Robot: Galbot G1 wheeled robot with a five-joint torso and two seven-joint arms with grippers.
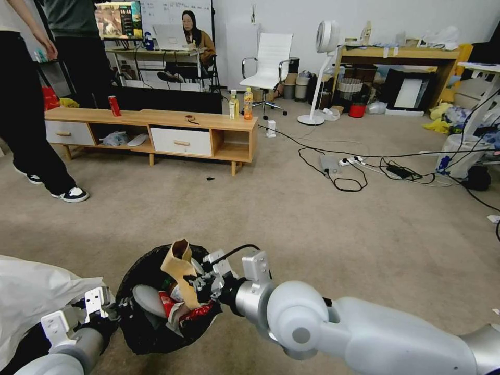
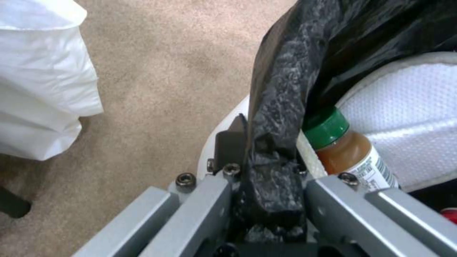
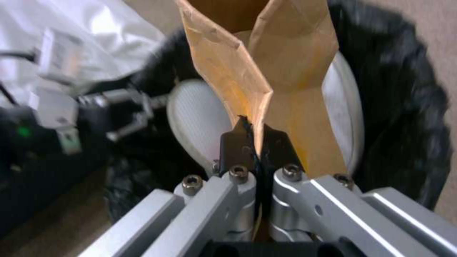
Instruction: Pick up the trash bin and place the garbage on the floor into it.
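Pinching a lower fold of the tan paper bag (image 3: 285, 82), the right gripper (image 1: 204, 284) holds it upright over the mouth of the trash bin (image 1: 136, 271), whose bag-lined rim the left gripper (image 2: 266, 185) clamps.

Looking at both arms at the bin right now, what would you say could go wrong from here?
The paper bag, pinched by the right end effector, stands tall above the trash bin and may tip out once released. The left end effector grips only the bin's thin black liner, which could tear or slip.
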